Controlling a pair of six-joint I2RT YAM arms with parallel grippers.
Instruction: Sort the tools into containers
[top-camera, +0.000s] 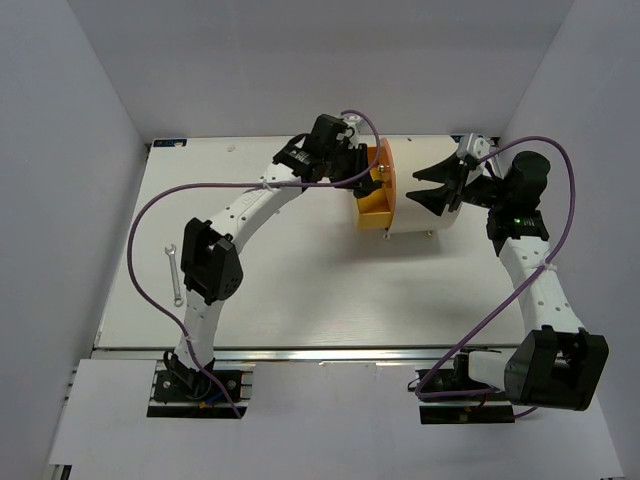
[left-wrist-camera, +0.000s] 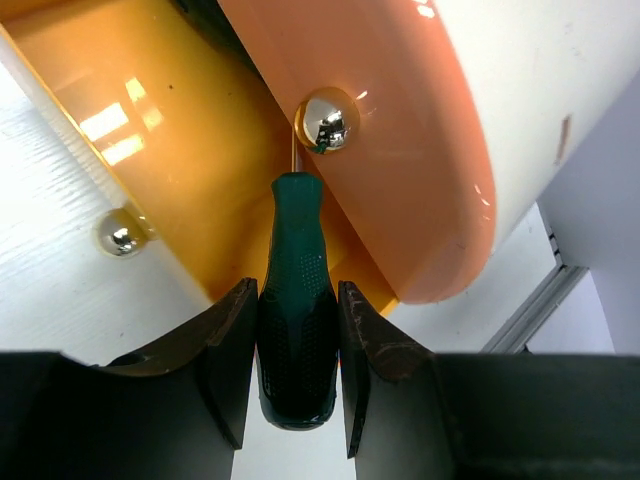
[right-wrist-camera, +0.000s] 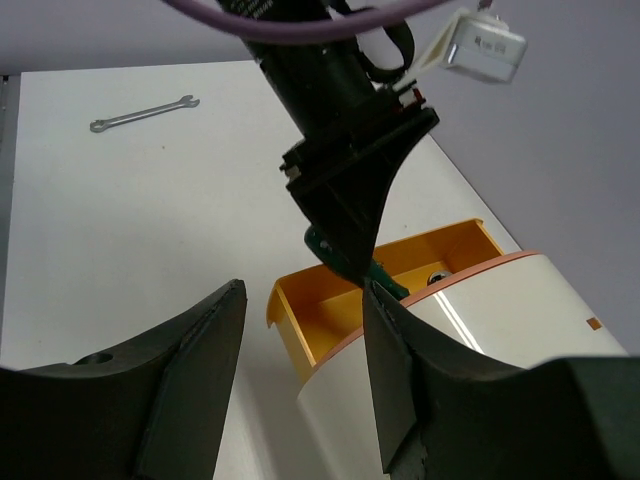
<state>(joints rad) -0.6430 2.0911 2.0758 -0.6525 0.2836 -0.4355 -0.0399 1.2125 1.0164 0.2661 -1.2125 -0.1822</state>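
My left gripper (top-camera: 362, 170) is shut on a green-handled screwdriver (left-wrist-camera: 297, 300) and holds it tip-first over the open orange drawer (top-camera: 374, 214), which sticks out of the white drum (top-camera: 425, 200) with the orange face. The wrist view shows the shaft pointing into the drawer (left-wrist-camera: 190, 170), near a brass knob (left-wrist-camera: 327, 120). My right gripper (top-camera: 432, 187) is open and empty above the drum. Its view shows the orange drawer (right-wrist-camera: 330, 310), the left gripper (right-wrist-camera: 350, 200) and the screwdriver (right-wrist-camera: 380, 277) over it. A silver wrench (top-camera: 173, 273) lies on the table at the left, and also shows in the right wrist view (right-wrist-camera: 143, 112).
The white table (top-camera: 300, 300) is ringed by white walls. A second brass knob (left-wrist-camera: 121, 233) shows on the drawer front. Purple cables loop over both arms. Another dark green tool handle lies in the orange drawer. The grey-green drawer is not visible.
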